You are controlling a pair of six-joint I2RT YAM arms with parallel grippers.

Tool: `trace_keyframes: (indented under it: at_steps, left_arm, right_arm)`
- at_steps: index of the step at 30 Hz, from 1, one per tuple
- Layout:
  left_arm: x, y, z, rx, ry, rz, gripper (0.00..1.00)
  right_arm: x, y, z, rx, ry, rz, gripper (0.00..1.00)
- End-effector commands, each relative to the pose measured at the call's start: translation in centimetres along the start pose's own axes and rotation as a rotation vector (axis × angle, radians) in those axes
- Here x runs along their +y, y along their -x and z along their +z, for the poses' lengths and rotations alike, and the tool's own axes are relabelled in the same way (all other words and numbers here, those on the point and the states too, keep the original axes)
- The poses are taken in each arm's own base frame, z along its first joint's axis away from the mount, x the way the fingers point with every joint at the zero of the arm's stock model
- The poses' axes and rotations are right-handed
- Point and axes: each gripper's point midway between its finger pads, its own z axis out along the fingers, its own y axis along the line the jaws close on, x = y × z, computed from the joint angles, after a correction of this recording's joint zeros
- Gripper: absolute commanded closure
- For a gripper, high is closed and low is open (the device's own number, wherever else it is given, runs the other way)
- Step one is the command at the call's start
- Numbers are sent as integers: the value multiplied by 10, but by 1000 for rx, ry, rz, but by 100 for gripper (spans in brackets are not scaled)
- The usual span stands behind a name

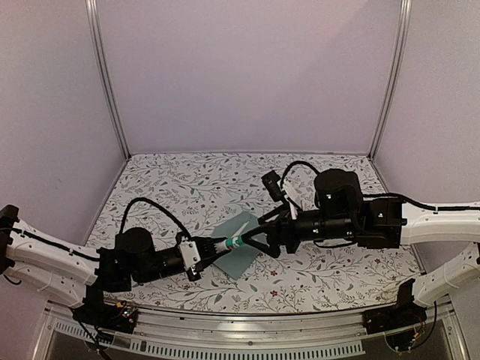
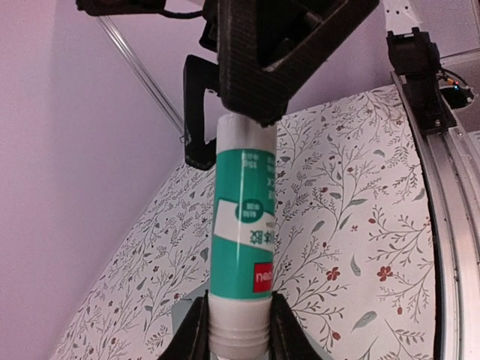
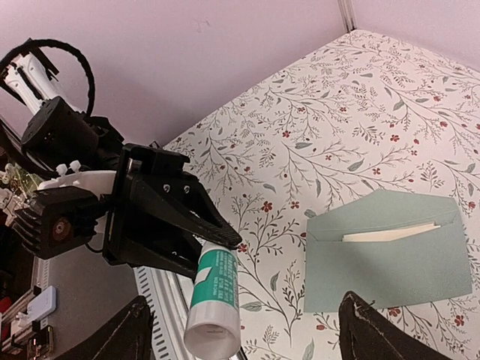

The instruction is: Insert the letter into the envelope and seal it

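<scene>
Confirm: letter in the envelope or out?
In. In the right wrist view only a thin cream strip of the letter shows at the mouth of the teal envelope; the rest is hidden inside.

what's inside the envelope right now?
The letter: a thin cream edge shows at the opening of the envelope, right wrist view. The rest is covered by the teal front panel, so how far in it sits can't be seen.

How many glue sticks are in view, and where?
1. The left gripper holds the glue stick above the table; its other end lies between the fingers of the open right gripper. Others may be hidden.
</scene>
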Motion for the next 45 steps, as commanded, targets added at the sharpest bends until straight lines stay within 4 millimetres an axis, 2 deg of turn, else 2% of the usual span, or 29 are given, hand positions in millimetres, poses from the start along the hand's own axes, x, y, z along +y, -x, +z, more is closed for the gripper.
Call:
trace_keyframes:
  at_steps: [1,6,9,18,26,28,32,39,45]
  left_arm:
    - [10,13,-4,-55,-26,-136,100]
    - [15,10,-4,-57,-16,-155,100]
    - [17,10,-4,-56,-11,-165,100]
    - [16,9,-4,-55,-21,-165,100]
    - [16,9,-3,-55,-20,-169,100]
    - [16,8,-3,-53,-20,-167,100]
    - [16,8,-3,-51,-20,-165,100]
    - [16,8,-3,-49,-20,-166,100]
    - [16,6,-2,-40,-15,-162,100]
  right_arm:
    - [12,21,4,-106,57,33,16]
    - [19,25,18,-95,95,35,18]
    - [21,24,29,-72,111,38,25]
    - [20,13,48,-35,129,55,57]
    - [20,10,51,-25,138,58,68]
    - [20,9,52,-21,140,57,68]
    - [22,10,53,-18,146,63,57]
    - [20,5,54,-6,142,64,67]
    - [21,1,55,10,156,72,59]
